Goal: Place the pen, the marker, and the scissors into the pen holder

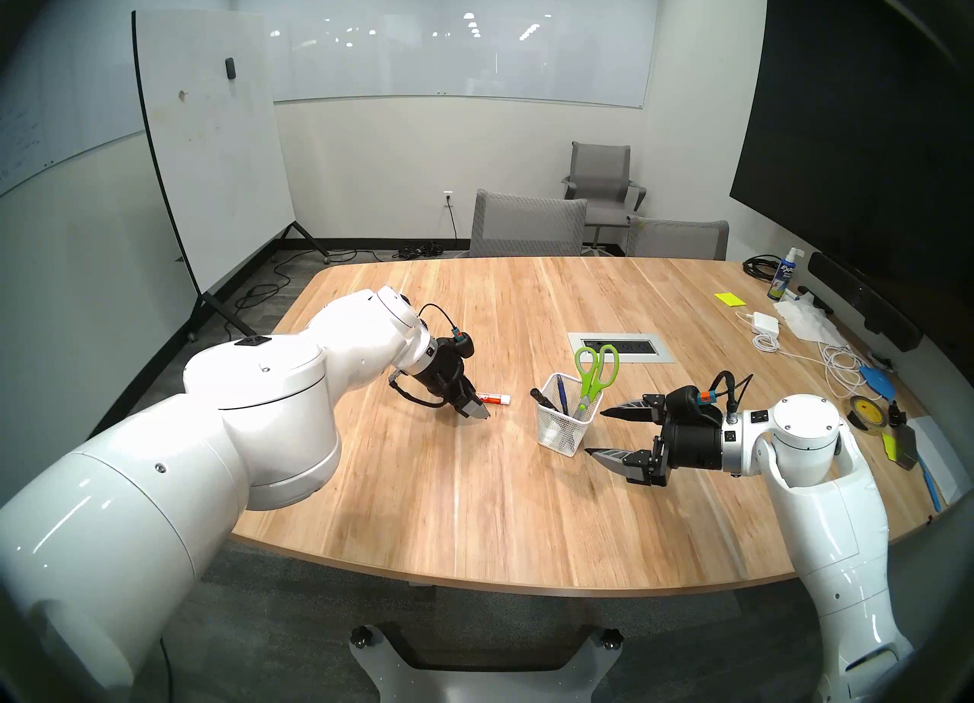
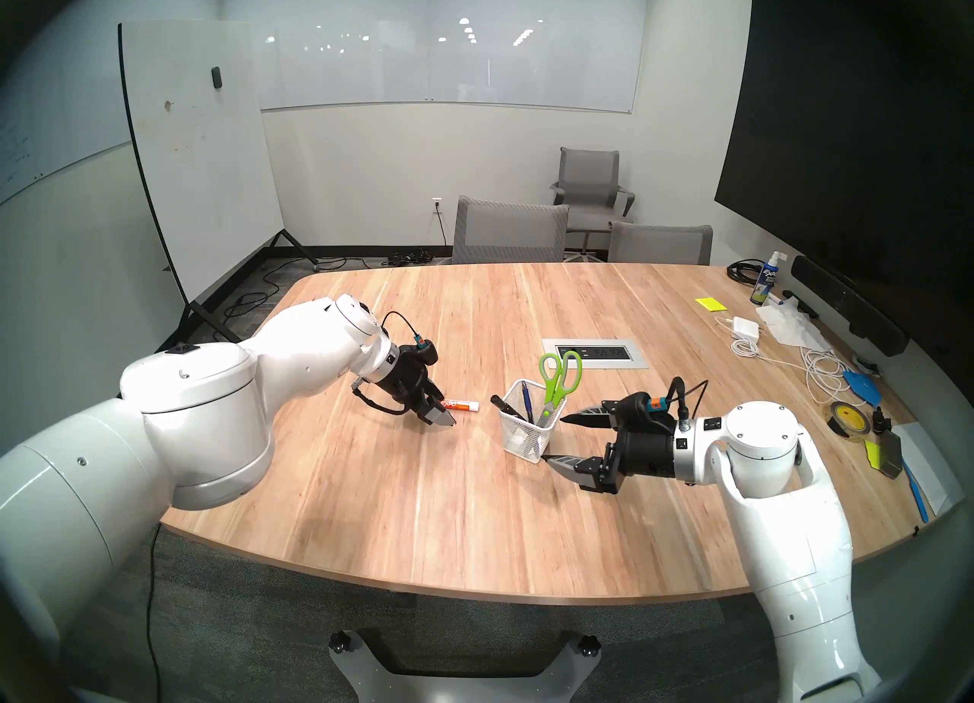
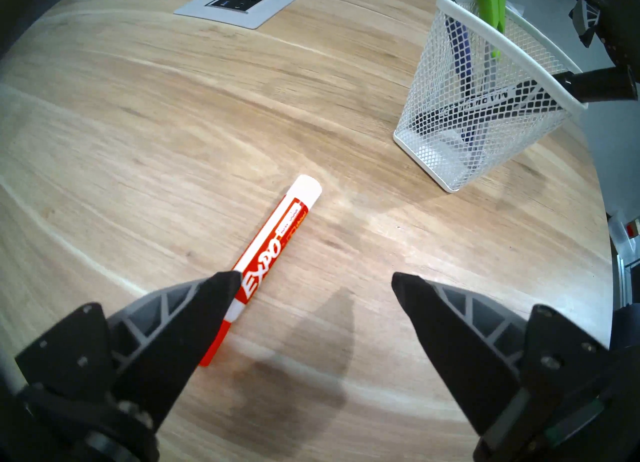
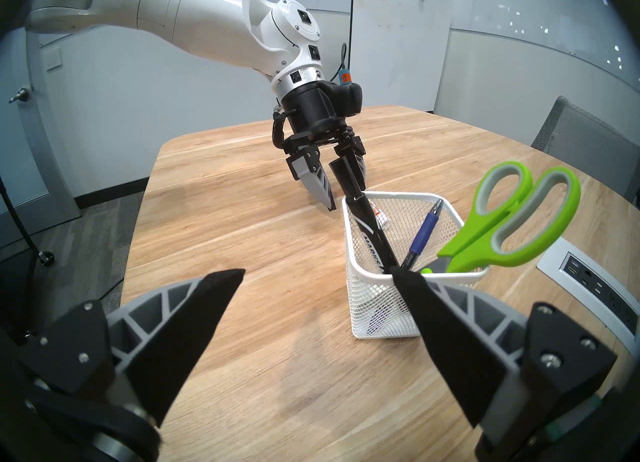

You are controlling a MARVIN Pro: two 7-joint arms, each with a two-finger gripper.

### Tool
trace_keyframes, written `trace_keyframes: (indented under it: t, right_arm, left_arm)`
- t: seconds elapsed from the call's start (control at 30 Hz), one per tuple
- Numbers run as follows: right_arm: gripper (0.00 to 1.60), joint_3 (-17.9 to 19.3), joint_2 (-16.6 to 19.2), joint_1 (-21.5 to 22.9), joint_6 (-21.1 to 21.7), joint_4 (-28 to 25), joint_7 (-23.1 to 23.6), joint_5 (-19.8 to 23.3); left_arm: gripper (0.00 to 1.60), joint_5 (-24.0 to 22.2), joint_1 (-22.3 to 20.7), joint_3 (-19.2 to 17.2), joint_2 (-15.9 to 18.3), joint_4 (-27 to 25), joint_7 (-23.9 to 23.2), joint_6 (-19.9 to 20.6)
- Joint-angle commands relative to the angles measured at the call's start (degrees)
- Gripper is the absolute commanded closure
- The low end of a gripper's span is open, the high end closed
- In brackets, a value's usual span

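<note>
Red marker left to pick up

Your left gripper [image 3: 315,279] has its jaws open over the red "EXPO" marker [image 3: 268,260] lying on the tabletop [image 1: 527,501]; it may roll away if nudged. Your right gripper [image 1: 598,433] is open, empty. Pen [image 4: 422,232], scissors [image 4: 512,222], black marker [image 4: 372,232] stand inside the pen holder [image 1: 566,435].

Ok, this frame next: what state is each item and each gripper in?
pen holder: upright on the table.
scissors: in the holder, green handles up.
blue pen: in the holder, leaning.
black marker: in the holder, leaning over the rim.
red-and-white marker: flat on the table, outside the holder.
left gripper: open, empty, over the red-and-white marker.
right gripper: open, empty, beside the holder.
</note>
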Motion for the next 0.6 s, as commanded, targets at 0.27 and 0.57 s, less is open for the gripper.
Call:
trace_keyframes:
  t: [0.27, 0.57]
  right_arm:
    - [0.00, 0.13, -0.07, 0.58, 0.02, -0.79, 0.06, 0.20]
    - [0.00, 0.14, -0.09, 0.58, 0.03, -0.79, 0.08, 0.17]
  left_arm:
    - [0.01, -0.27, 0.55, -0.39, -0.24, -0.14, 0.46, -0.56]
    - [0.72, -0.40, 0.60, -0.56, -0.27, -0.09, 0.36, -0.50]
